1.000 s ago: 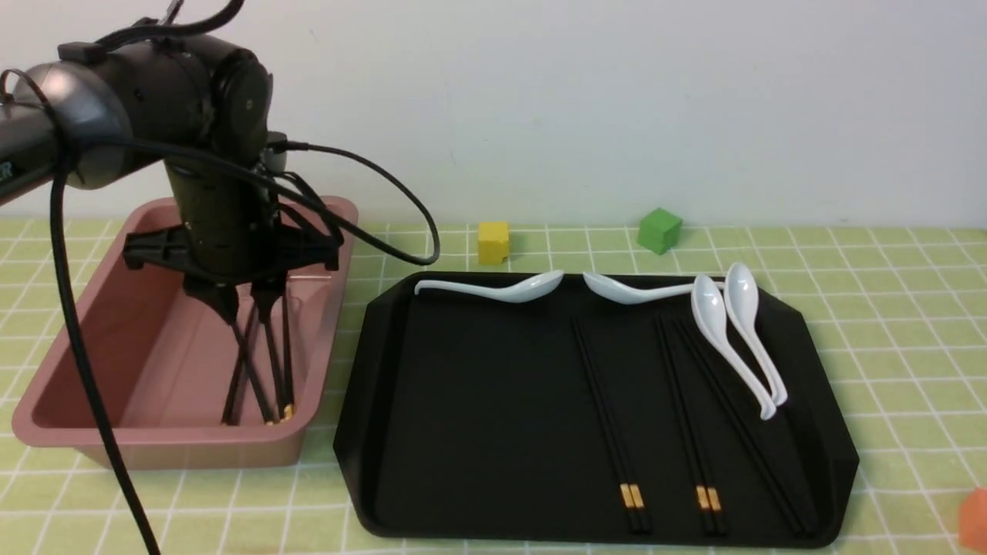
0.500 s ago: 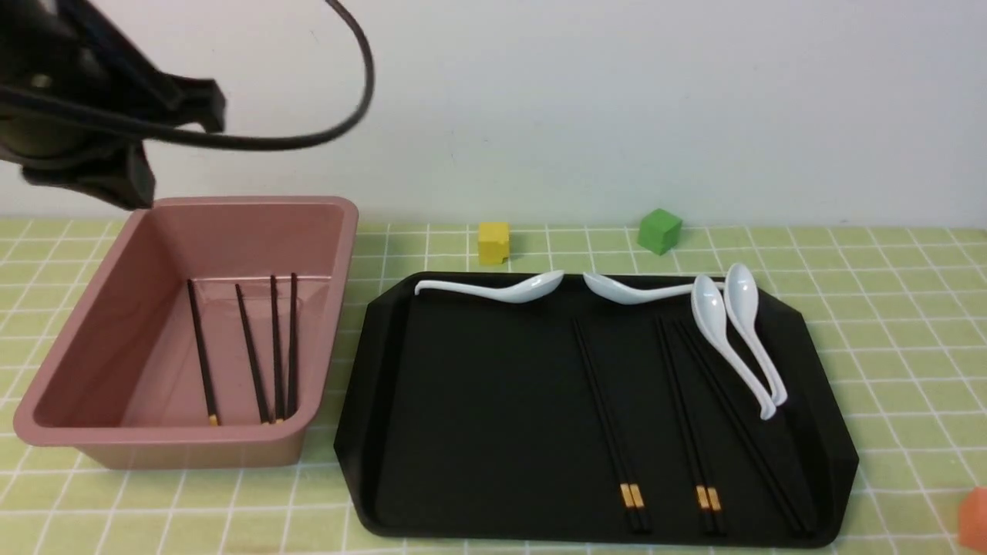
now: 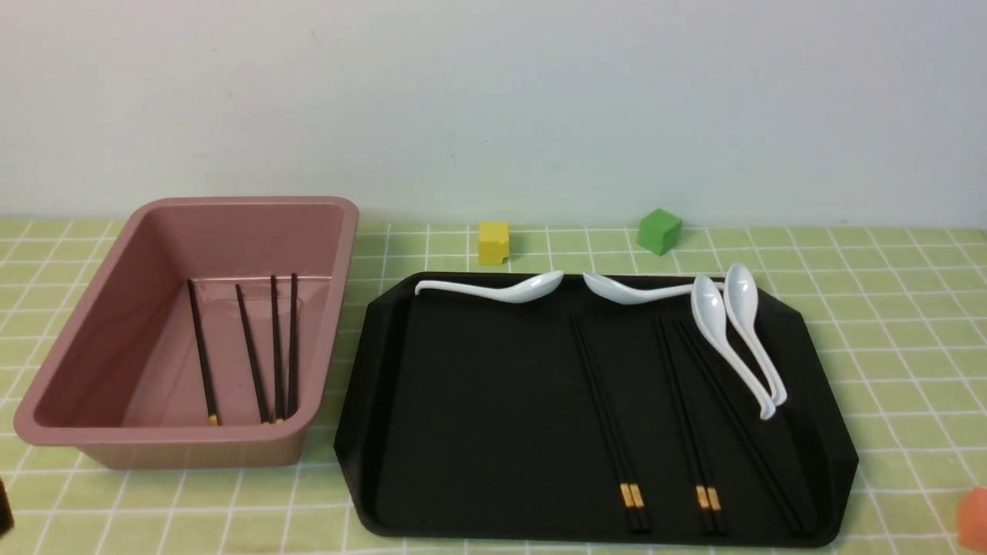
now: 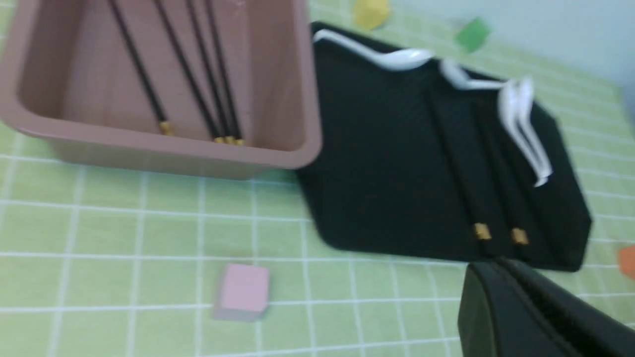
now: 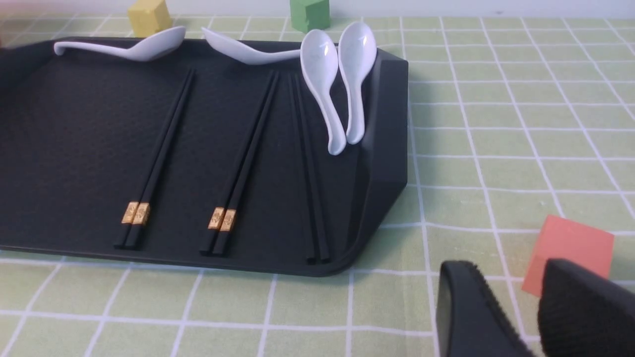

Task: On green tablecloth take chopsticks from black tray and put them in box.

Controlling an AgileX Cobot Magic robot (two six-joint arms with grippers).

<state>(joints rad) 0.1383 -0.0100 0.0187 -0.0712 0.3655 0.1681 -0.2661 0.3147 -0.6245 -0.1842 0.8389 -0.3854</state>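
Observation:
The pink box (image 3: 231, 205) stands at the left on the green tablecloth (image 3: 887, 324). Several black chopsticks (image 3: 254, 354) lie in it, also seen in the left wrist view (image 4: 198, 84). The black tray (image 3: 478, 401) holds three pairs of chopsticks (image 3: 609, 416) (image 3: 690, 416) (image 3: 740, 432) in its right half. My left gripper (image 4: 501, 265) is shut and empty, above the cloth near the tray's near edge. My right gripper (image 5: 511, 277) is open and empty, over the cloth off the tray's near right corner. Neither gripper shows in the front view.
Several white spoons (image 3: 509, 289) lie along the tray's far edge and right side. A yellow cube (image 3: 493, 242) and a green cube (image 3: 659, 230) sit behind the tray. An orange cube (image 5: 570, 248) lies beside my right gripper. A pink cube (image 4: 243, 290) lies in front of the box.
My left arm let go of the chopsticks in the box, rose up and to the left, and left the front view. The chopsticks now lie flat in the box.

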